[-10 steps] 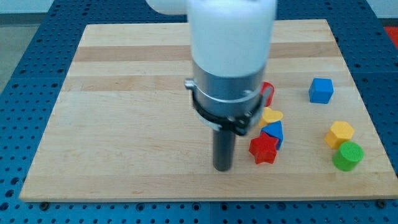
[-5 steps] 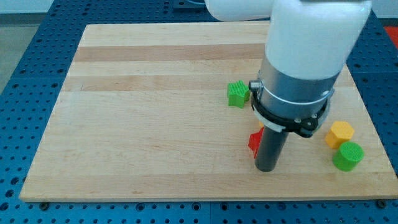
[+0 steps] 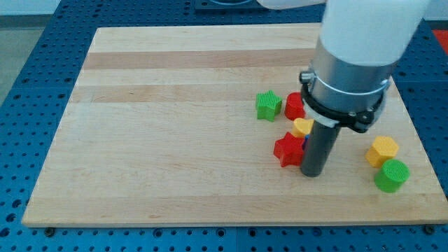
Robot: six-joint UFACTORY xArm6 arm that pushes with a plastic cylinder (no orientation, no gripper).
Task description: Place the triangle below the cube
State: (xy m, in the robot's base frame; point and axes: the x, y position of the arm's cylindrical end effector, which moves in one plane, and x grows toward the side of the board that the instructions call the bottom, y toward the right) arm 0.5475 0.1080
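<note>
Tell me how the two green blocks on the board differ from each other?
The green star block has a notched, star-like outline, while the green cylinder is round. The star sits near the board's middle, beside a red block; the cylinder sits near the view's bottom right corner, touching a yellow block. The star lies to the view's left of my tip, the cylinder to its right. Both are the same bright green and smooth.

Green star (image 3: 268, 106), red star (image 3: 288, 149), yellow hexagon (image 3: 382, 150), green cylinder (image 3: 390, 175) on wooden board (image 3: 161, 126).
</note>
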